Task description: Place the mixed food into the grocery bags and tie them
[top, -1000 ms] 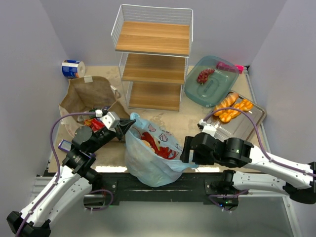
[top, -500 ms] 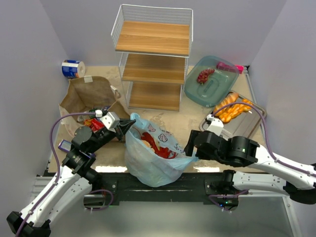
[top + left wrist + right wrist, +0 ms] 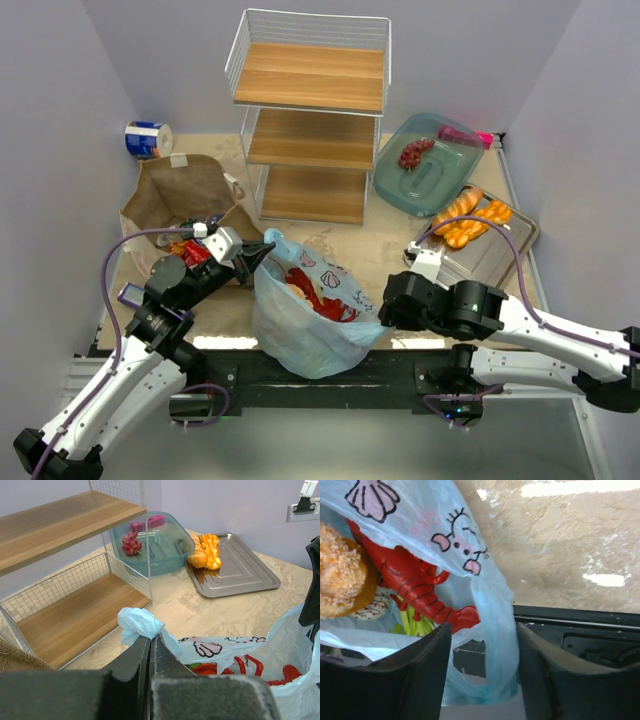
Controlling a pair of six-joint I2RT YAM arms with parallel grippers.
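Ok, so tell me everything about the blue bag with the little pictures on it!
The blue bag is thin, crinkly, see-through plastic printed with a shell and a sleepy pink-cheeked face. It slumps at the near edge of the table between the arms, mouth open. Inside show a red lobster, a crumbly orange bread and something green. The left gripper is pinched shut on a bunched corner of its rim; the right gripper is open, one finger either side of the opposite rim.

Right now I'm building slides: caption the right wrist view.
Open right end effector around a fold of the light-blue bag holding red lobster and bread.
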